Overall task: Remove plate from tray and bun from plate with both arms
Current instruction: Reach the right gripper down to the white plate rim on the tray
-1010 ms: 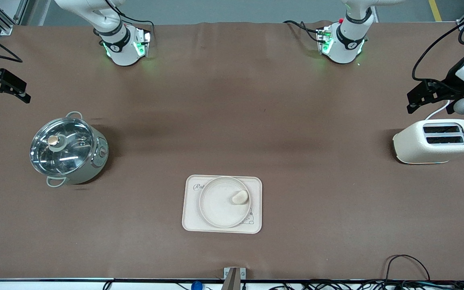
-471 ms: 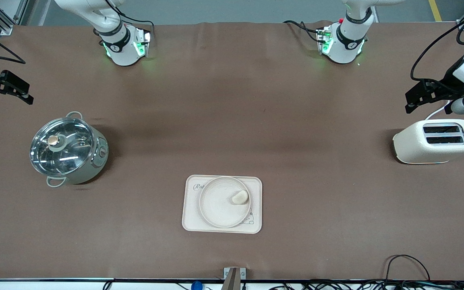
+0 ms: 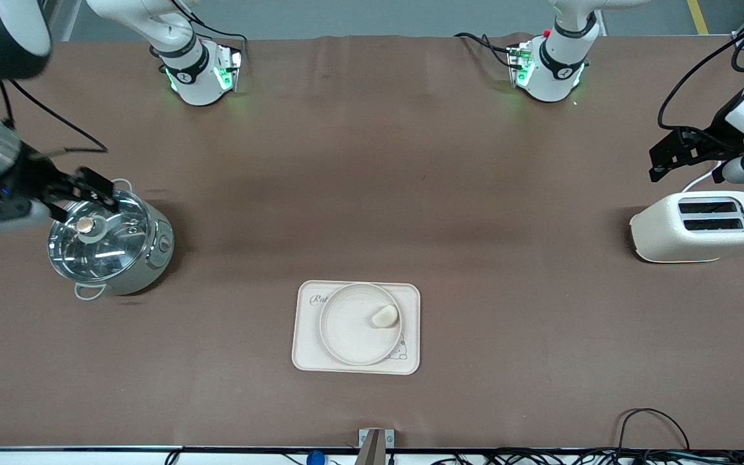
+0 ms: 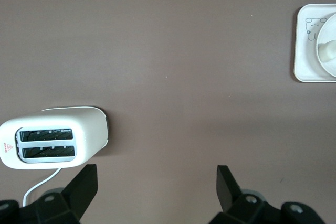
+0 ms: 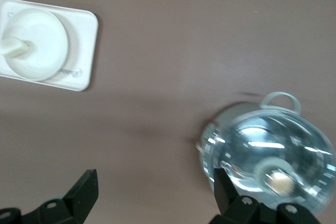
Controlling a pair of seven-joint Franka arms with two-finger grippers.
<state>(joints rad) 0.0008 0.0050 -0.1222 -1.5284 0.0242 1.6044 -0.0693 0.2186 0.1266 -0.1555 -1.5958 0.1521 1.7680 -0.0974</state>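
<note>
**A:** What does the figure show of the task's own things?

**B:** The bun (image 3: 385, 316) lies on the plate (image 3: 346, 336), toward the rim at the left arm's end of the table. The plate rests on the tray (image 3: 306, 358), which sits on the table (image 3: 372, 194) nearer the front camera than every other object. Nothing has been lifted yet.

**A:** And the 2 grippers?

**B:** The right gripper (image 3: 84, 187) hangs over the pot (image 3: 110, 242), at its glass lid's edge, jaws spread and holding nothing. The left gripper (image 3: 679, 152) hangs above the table just beside the toaster (image 3: 698, 226), likewise spread and empty. In the left wrist view both fingers (image 4: 84, 187) stand wide apart over bare table.

**A:** Which way must each travel?

**B:** Both must come toward the front camera and inward to the middle of the table. The tray's long axis runs between the 2 arms' ends of the table, so each arm meets a short side of it.

**A:** Which arm is nearer?

**B:** By judgement, the right gripper is somewhat nearer the tray; the plate's rim on its side is free. The bun lies on the left arm's side of the plate, so the left gripper seems the natural one for it.

**A:** The risk?

**B:** Probably the low rim: a shallow plate set close on a tray offers little edge for the jaws.
</note>
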